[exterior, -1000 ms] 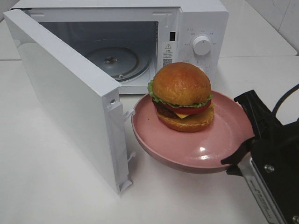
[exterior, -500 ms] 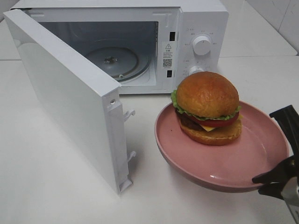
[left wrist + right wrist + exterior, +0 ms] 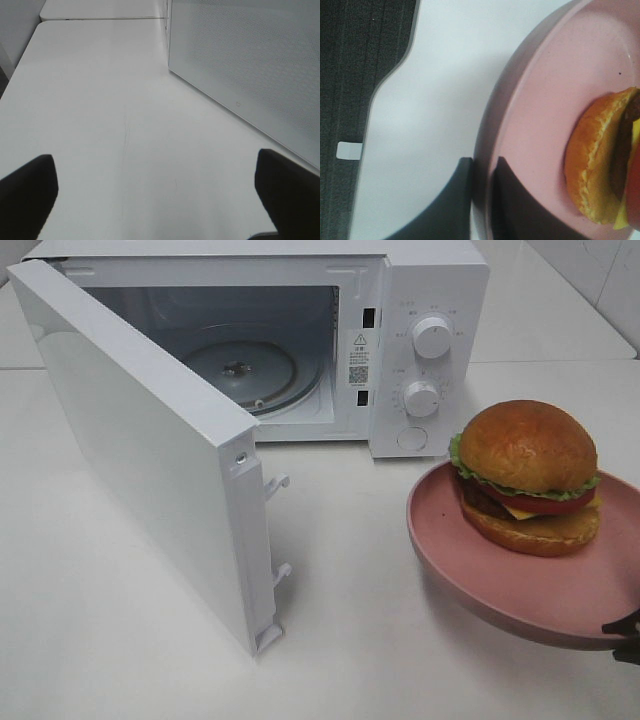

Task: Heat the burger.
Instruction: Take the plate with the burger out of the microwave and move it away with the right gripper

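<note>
Clamping the rim of the pink plate point(image 3: 520, 125), the right gripper point(image 3: 482, 172) had one finger under the edge and one on the inner face, pinched tight on it. In the high view only the tips of that gripper point(image 3: 625, 626) showed, at the frame's edge. The burger point(image 3: 527, 476) sat upright on the plate point(image 3: 470, 560), toward its far side, clear of the gripped rim. The plate appeared to be held above the worktop point(image 3: 130, 640), in front of the microwave's control panel and right of the open cavity. The microwave point(image 3: 420, 300) stood with its door point(image 3: 150, 450) swung wide and the glass turntable point(image 3: 240, 370) bare.

The left gripper point(image 3: 155, 187) hung spread and empty over bare worktop beside the door.

Assessment: the burger is a loose stack, probably light, with a glossy bun that would slide if the plate tilted. Hold by the stiff plate rim, kept level, not by the bun.
</note>
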### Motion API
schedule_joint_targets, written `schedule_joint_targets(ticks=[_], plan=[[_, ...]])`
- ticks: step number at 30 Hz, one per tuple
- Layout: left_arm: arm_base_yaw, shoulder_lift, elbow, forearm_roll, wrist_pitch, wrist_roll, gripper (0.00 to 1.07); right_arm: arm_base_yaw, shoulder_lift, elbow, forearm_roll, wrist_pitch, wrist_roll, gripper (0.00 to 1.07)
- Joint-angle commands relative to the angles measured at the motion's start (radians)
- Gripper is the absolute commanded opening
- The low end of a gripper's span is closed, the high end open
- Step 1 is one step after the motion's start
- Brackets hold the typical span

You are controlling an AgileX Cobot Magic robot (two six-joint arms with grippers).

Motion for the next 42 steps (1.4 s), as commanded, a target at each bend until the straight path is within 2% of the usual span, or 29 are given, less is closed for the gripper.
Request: schedule_joint_targets(ticks=[1, 2, 4, 7, 9, 10, 12, 15, 17, 22, 24, 32, 42], plan=[[0.001, -0.016, 0.003, -0.001, -0.007, 0.001, 1.0, 0.0, -0.013, -0.007, -0.078, -0.015, 0.095, 0.0], [0.001, -0.016, 0.003, -0.001, -0.007, 0.001, 1.0, 0.0, -0.013, -0.007, -0.078, -0.015, 0.095, 0.0], [0.001, -0.016, 0.003, -0.001, -0.007, 0.001, 1.0, 0.0, -0.013, -0.007, -0.16, 0.046, 0.258, 0.0], [0.001, -0.016, 0.003, -0.001, -0.007, 0.001, 1.0, 0.0, -0.013, -0.007, -0.184, 0.058, 0.302, 0.0], [0.001, -0.016, 0.003, -0.001, -0.007, 0.001, 1.0, 0.0, -0.013, -0.007, -0.27, 0.081, 0.484, 0.0], [0.001, -0.016, 0.003, -0.001, -0.007, 0.001, 1.0, 0.0, -0.013, -0.007, -0.27, 0.081, 0.484, 0.0], [0.001, -0.016, 0.003, -0.001, -0.007, 0.001, 1.0, 0.0, -0.013, -0.007, -0.332, 0.083, 0.637, 0.0], [0.001, -0.016, 0.003, -0.001, -0.007, 0.001, 1.0, 0.0, -0.009, -0.007, -0.355, 0.084, 0.687, 0.0], [0.001, -0.016, 0.003, -0.001, -0.007, 0.001, 1.0, 0.0, 0.032, -0.007, -0.44, 0.113, 0.839, 0.0], [0.001, -0.016, 0.003, -0.001, -0.007, 0.001, 1.0, 0.0, 0.076, -0.007, -0.495, 0.119, 0.924, 0.0], [0.001, -0.016, 0.003, -0.001, -0.007, 0.001, 1.0, 0.0, 0.122, -0.014, -0.556, 0.122, 1.051, 0.0], [0.001, -0.016, 0.003, -0.001, -0.007, 0.001, 1.0, 0.0, 0.238, -0.076, -0.622, 0.18, 1.32, 0.0], [0.001, -0.016, 0.003, -0.001, -0.007, 0.001, 1.0, 0.0, 0.51, -0.197, -0.694, 0.317, 1.694, 0.0]])
